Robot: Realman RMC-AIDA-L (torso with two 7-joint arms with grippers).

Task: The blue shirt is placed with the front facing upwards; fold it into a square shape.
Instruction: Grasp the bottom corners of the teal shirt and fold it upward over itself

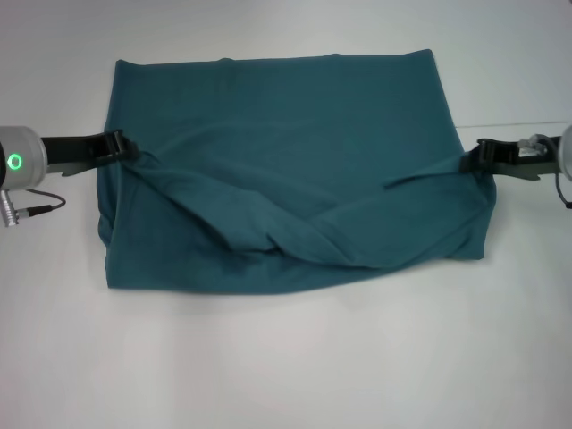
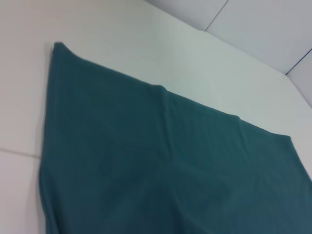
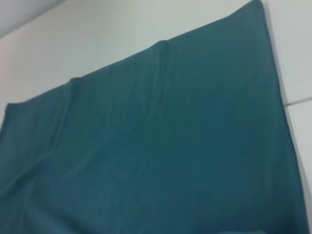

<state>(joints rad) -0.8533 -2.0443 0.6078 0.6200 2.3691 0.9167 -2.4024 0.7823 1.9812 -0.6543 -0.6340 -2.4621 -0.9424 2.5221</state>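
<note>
Lying on the white bench (image 1: 286,375), the blue shirt (image 1: 286,161) forms a rough rectangle (lettering hidden). The left gripper (image 1: 125,150) and right gripper (image 1: 475,161) each pinch a side edge, probably to carry the lifted layer across for the next fold.

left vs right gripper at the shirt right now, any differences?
Left gripper sits at the blue shirt's left edge, the right gripper at its right edge, slightly nearer the robot. A green ring light shows on the left wrist; none is visible on the right. From the left, one long ridge runs diagonally to the near middle; from the right, a shorter crease. Shared: both are dark, at mid-height of the shirt, with fabric pulled taut toward them.
</note>
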